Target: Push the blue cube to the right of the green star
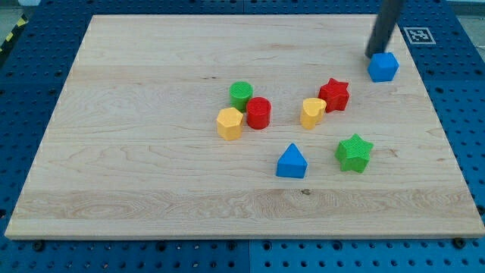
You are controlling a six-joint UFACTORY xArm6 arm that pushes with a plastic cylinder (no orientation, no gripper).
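The blue cube [383, 67] sits near the board's upper right. The green star [354, 152] lies below it, at the view's lower right of centre, well apart from the cube. My tip [373, 54] comes down from the view's top and stands just at the cube's upper left corner, touching or nearly touching it.
A red star [334, 95] and a yellow block [311, 112] lie between cube and green star, to their left. A blue triangular block [292, 161] is left of the green star. A green cylinder [241, 95], a red cylinder [258, 113] and a yellow hexagonal block [229, 123] cluster mid-board. The board's right edge [437, 114] is near the cube.
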